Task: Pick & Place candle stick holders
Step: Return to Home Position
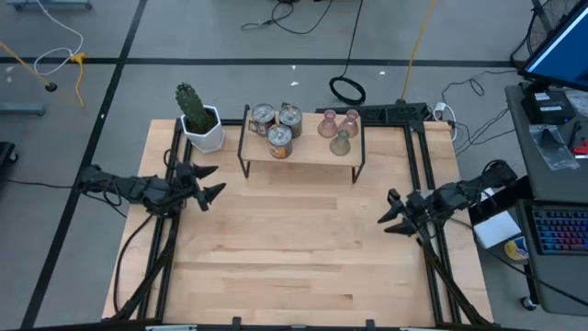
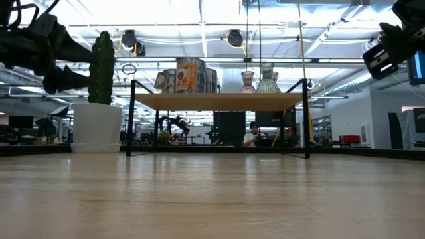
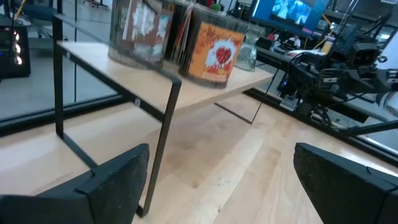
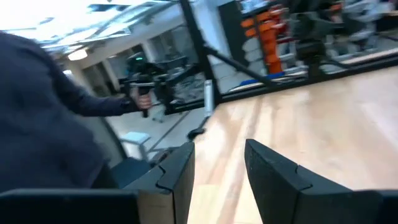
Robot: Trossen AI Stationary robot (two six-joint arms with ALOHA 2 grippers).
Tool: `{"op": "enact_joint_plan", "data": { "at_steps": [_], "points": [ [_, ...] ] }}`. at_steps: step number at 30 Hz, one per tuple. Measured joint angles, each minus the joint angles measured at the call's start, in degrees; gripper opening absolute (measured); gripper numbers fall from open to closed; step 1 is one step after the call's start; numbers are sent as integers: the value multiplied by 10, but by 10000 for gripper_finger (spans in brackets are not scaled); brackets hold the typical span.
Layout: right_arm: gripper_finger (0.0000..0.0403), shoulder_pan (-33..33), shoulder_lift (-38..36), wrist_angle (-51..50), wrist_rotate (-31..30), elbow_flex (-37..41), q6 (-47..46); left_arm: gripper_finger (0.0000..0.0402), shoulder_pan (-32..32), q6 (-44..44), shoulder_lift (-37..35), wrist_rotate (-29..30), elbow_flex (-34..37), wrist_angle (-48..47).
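Note:
Six candle stick holders stand on a small wood-topped shelf with black legs at the table's far middle. Three shiny silver ones with red-orange labels are on its left half; two pinkish glass ones and an olive-green one are on its right half. My left gripper hovers open over the left side of the table, pointing at the shelf; in its wrist view the silver holders show ahead of the open fingers. My right gripper hovers open at the table's right, nothing between its fingers.
A white pot with a green cactus stands at the far left, close to the shelf's left legs. Bare wooden tabletop spreads between the arms and toward the near edge. A person's dark sleeve shows in the right wrist view.

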State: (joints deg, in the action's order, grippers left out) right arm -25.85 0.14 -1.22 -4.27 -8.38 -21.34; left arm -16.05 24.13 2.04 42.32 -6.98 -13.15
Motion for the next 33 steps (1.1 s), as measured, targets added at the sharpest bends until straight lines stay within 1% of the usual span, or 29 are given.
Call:
{"op": "enact_joint_plan", "data": {
  "at_steps": [4, 11, 15, 18, 22, 25, 27, 29, 33],
  "points": [
    [132, 0, 0, 42, 43, 29, 4, 395, 0, 10, 0, 1, 13, 0],
    [132, 0, 0, 40, 46, 27, 10, 395, 0, -12, -11, 2, 14, 2],
    [132, 0, 0, 33, 77, 26, 15, 395, 0, -20, -18, 9, 14, -9],
    [132, 0, 0, 34, 73, 26, 33, 395, 0, -9, -17, 8, 14, -7],
    [132, 0, 0, 53, 61, 35, 45, 395, -2, 3, -17, -32, 14, -3],
    [132, 0, 0, 82, 60, 55, 39, 395, -2, 2, -17, -97, 21, 28],
    [132, 0, 0, 84, 59, 63, 28, 395, -2, -8, -17, -146, 26, 49],
    [132, 0, 0, 78, 60, 66, 25, 395, -2, -11, -16, -181, 29, 61],
    [132, 0, 0, 79, 87, 67, 30, 395, -2, -18, -16, -214, 32, 73]
  ]
}}
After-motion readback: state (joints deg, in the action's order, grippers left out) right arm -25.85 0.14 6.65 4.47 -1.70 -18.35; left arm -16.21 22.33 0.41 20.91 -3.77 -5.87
